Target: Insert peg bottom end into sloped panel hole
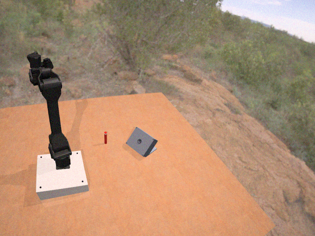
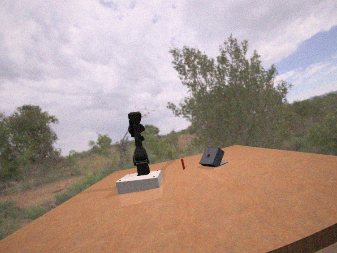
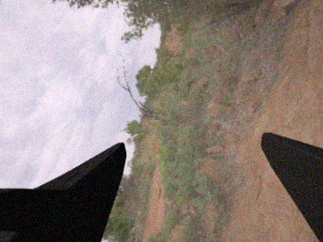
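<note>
Top view: my arm (image 1: 53, 111) rises from the white base (image 1: 76, 183). The red peg (image 1: 105, 137) stands upright on the orange tabletop (image 1: 165, 198), between base and grey sloped panel (image 1: 140, 141).

Exterior view: the peg (image 2: 182, 163) stands apart from the panel (image 2: 210, 157).

Wrist view: my jaws stand wide, holding nothing; both fingertips frame hillside and sky.

Upright red peg (image 1: 105, 137) beside grey panel (image 1: 139, 140)
</note>
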Robot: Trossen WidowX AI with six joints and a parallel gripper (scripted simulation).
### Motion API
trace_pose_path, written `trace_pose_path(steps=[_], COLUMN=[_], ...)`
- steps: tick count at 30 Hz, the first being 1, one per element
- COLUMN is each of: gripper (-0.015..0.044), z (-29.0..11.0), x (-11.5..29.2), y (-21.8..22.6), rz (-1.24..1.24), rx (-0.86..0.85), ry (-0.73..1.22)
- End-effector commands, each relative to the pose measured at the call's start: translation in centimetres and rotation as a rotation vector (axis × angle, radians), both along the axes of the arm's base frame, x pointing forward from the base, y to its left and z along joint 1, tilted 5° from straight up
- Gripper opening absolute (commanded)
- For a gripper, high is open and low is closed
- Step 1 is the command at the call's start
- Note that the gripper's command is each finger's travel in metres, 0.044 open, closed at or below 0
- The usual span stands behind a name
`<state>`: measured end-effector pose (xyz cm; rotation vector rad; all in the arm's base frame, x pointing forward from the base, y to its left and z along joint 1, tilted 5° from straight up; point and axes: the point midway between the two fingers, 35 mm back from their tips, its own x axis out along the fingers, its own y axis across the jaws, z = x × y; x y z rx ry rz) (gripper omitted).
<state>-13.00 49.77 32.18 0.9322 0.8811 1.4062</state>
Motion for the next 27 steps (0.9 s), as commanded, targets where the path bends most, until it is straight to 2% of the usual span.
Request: trace_pose_path(steps=[1, 14, 27], gripper=[0.0440, 0.0440, 0.0440], z=[-0.8, -4.3, -7.8], x=[2.2, 9.9, 17.5], y=[0.3, 0.6, -1.0], rz=[-0.030, -0.147, -0.263], rx=[-0.045, -0.222, -0.404], ry=[-0.024, -0.067, -0.096])
